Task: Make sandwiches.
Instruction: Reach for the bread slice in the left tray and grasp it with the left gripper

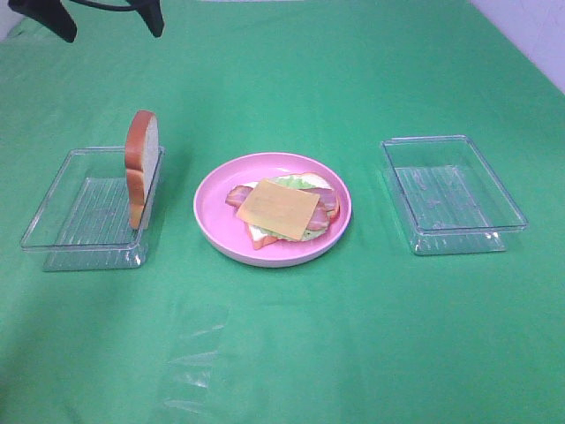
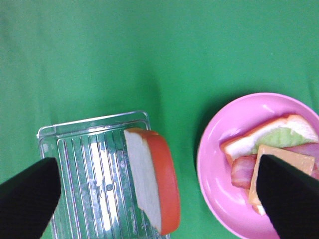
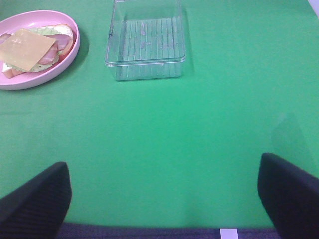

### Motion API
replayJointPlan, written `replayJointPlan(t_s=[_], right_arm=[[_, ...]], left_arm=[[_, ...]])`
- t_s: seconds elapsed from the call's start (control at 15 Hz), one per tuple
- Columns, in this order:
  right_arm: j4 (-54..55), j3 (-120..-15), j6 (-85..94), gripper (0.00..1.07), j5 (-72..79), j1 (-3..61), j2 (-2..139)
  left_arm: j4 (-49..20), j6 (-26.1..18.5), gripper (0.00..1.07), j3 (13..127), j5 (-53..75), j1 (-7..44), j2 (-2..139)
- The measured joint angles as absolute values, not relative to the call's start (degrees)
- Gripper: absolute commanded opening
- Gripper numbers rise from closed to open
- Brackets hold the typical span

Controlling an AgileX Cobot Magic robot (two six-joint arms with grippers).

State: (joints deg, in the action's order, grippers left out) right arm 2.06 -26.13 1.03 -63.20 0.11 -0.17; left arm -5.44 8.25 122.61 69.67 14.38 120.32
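You'll find no readable text, label, brand or number on anything in these views.

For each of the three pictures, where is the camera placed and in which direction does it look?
Exterior high: mounted above, facing down on the pink plate between two clear trays; the left tool shows at the top.
Left wrist: above the bread slice standing in its tray; both fingers show.
Right wrist: low, facing the empty tray; both fingers show.
All share the plate's sandwich stack.

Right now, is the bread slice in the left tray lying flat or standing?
Standing: the slice rests on edge, leaning on the tray's right wall.
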Motion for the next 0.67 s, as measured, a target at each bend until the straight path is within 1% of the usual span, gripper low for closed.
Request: replayJointPlan(t_s=[0.33, 0.53, 0.67], right_arm=[[2.1, -26.1, 1.0, 0.96, -63.2, 0.1, -0.2], [2.1, -26.1, 1.0, 0.96, -63.2, 0.1, -0.2], [2.1, -26.1, 1.0, 0.96, -63.2, 0.1, -0.2]], left_arm=[[-6.5, 8.3, 1.01, 119.4, 69.8, 14.0, 121.2], [-9.6, 8.1, 1.01, 119.4, 69.8, 14.0, 125.8], [-10.4, 8.1, 1.01, 119.4, 69.8, 14.0, 129.0]])
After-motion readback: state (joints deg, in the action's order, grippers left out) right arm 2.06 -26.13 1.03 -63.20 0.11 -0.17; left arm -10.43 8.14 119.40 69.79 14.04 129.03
